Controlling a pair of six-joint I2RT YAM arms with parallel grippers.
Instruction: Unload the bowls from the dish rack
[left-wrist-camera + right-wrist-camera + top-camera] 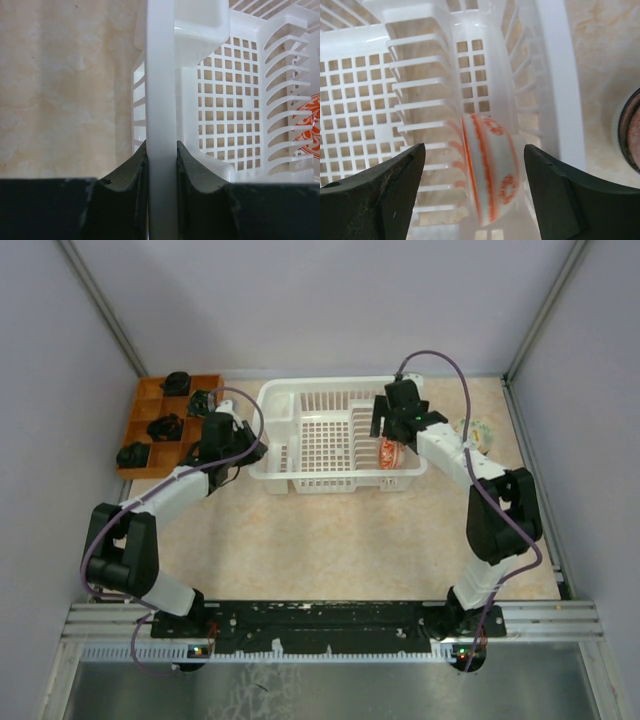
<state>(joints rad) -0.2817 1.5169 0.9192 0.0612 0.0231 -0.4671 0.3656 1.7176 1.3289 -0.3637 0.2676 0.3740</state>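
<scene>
A brown wooden tray with square compartments sits at the far left of a beige, marbled table. Four small dark lumps lie in separate compartments. Plain pale grey walls enclose the table on three sides.

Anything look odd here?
Nothing spilled or broken. Oddly, the left gripper clamps a wall of the dish rack, not a bowl. The orange-marked bowl stands on edge in the rack, the open right gripper aimed at it.
</scene>
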